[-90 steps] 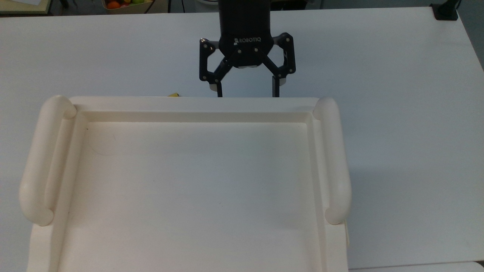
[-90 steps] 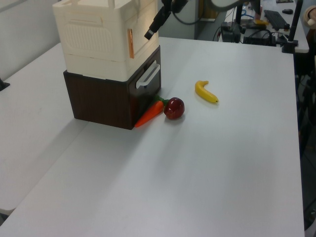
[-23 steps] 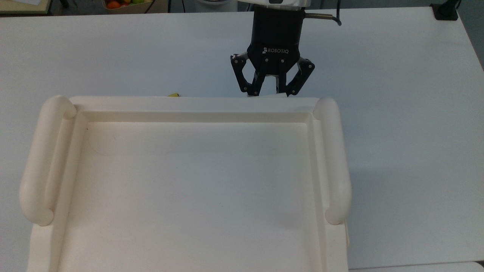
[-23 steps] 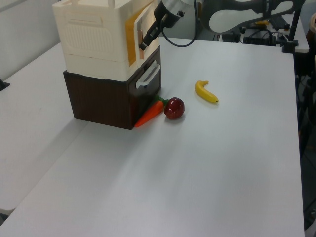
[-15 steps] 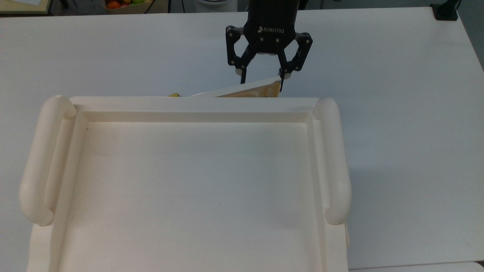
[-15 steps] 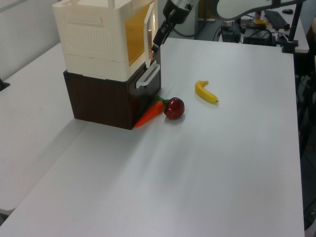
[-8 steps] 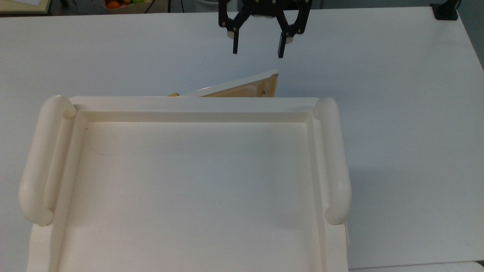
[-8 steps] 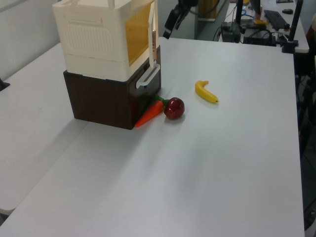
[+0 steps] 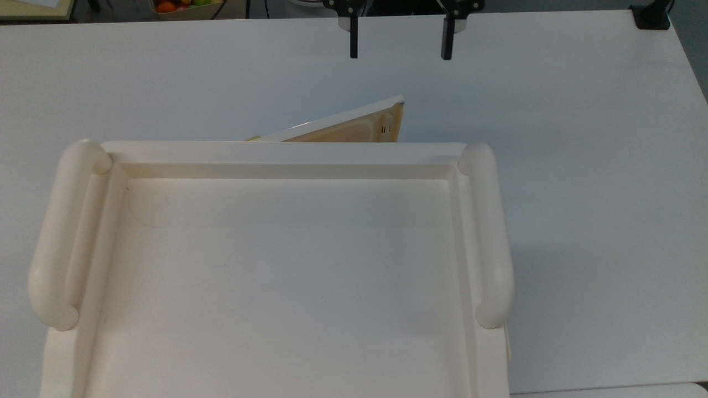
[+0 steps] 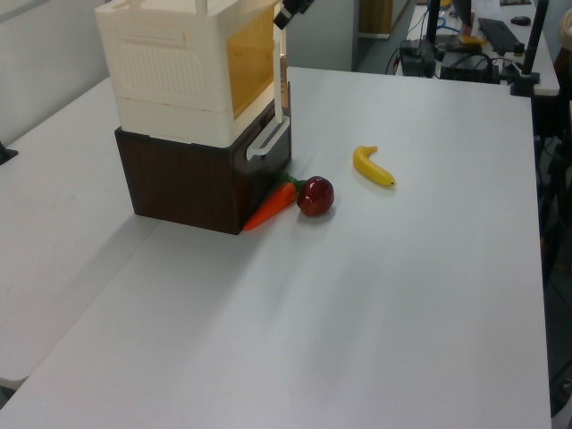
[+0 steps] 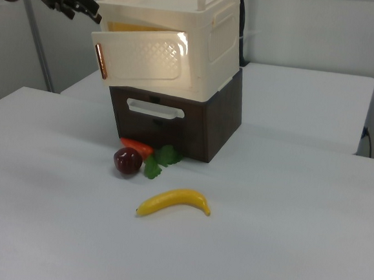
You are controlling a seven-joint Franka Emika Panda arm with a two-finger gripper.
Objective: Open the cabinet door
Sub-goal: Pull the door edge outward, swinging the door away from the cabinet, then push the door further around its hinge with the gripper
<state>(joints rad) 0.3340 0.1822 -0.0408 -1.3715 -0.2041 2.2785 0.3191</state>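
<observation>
Fingers spread wide, nothing between them, the gripper hangs clear beyond the cabinet door. That door stands swung partway out from the cabinet front, seemingly ajar enough; a wider swing may remain.

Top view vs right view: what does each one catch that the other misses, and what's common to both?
Top view alone: the cabinet's recessed tray top from above, and the tan inner face of the cabinet door with its latch tabs.

Right view alone: the dark brown drawer unit under the cabinet, the door's latticed outer face, and the carrot, red apple and banana on the table.

Both: the cabinet, the door swung partly open, and the gripper clear of the door.
</observation>
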